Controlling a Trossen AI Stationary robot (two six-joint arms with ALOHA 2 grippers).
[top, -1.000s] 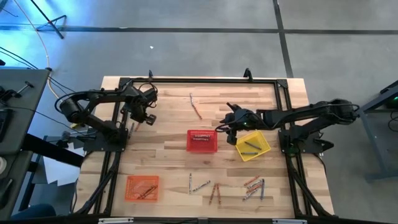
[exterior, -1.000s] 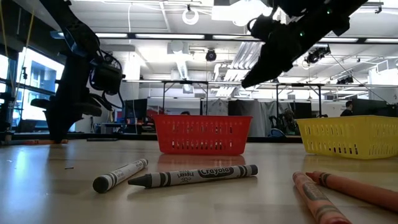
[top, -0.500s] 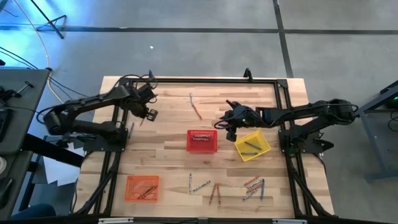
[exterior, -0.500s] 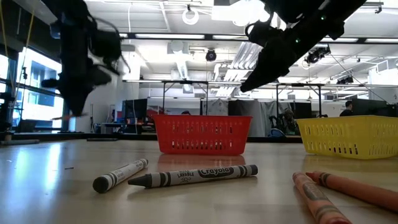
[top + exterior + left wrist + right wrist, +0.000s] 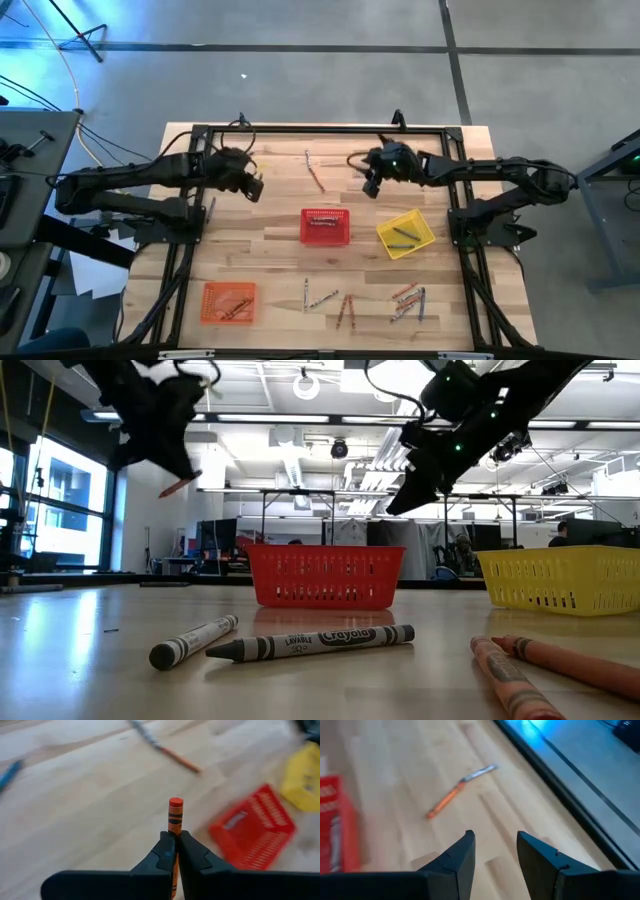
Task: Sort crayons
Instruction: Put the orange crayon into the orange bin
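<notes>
While the left gripper (image 5: 175, 851) is pinching an orange crayon (image 5: 175, 815) between its closed fingers, I am carrying it above the table (image 5: 270, 230), with the red basket (image 5: 325, 227) lying ahead of it and off to one side. The crayon is sitting crosswise between the fingertips, its long axis across the line of the gripper and its flat end pointing back up toward the wrist camera; in the low view it is showing as a small orange stub (image 5: 180, 486) slanting down from the gripper.

To do this step well, I am judging that I should match the colour first: the orange basket (image 5: 229, 301) is sitting well away at the near edge of the table, so I should swing toward it rather than drop into the red one. I should bring the tip over the basket's middle, lower it, and only then let go, so the stick is not bouncing off the rim.

My right gripper (image 5: 492, 851) is hanging with its fingers spread and nothing between them, above the far part of the table; an orange crayon and a grey one (image 5: 457, 790) are lying end to end ahead of it, on a slant.
</notes>
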